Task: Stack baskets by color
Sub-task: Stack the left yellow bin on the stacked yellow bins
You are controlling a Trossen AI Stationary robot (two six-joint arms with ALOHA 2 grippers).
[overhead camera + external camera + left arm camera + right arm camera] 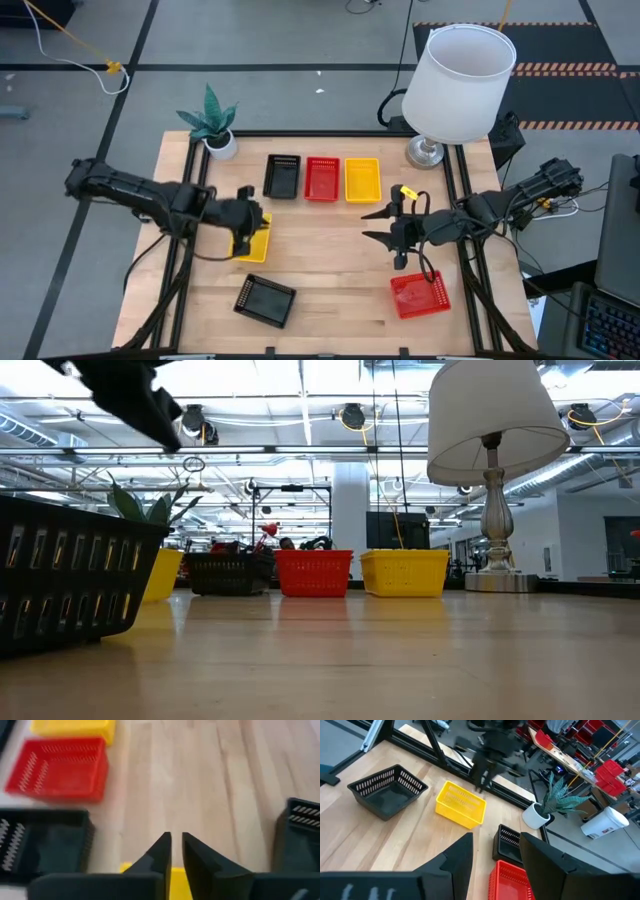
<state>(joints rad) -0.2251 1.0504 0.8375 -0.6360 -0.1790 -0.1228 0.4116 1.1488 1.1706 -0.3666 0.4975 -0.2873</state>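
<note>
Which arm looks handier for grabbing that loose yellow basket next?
The left. Its gripper hangs right over the loose yellow basket, fingers nearly together. The right gripper waits open across the table, nearer the loose red basket.

bright even overhead lighting, soft shadows on table (330, 270), ceiling lights glare in low view, left wrist view motion-blurred

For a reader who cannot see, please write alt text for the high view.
The left gripper hangs over a yellow basket; the right gripper hangs open above bare wood. Black, red and yellow baskets line the far edge.
</note>
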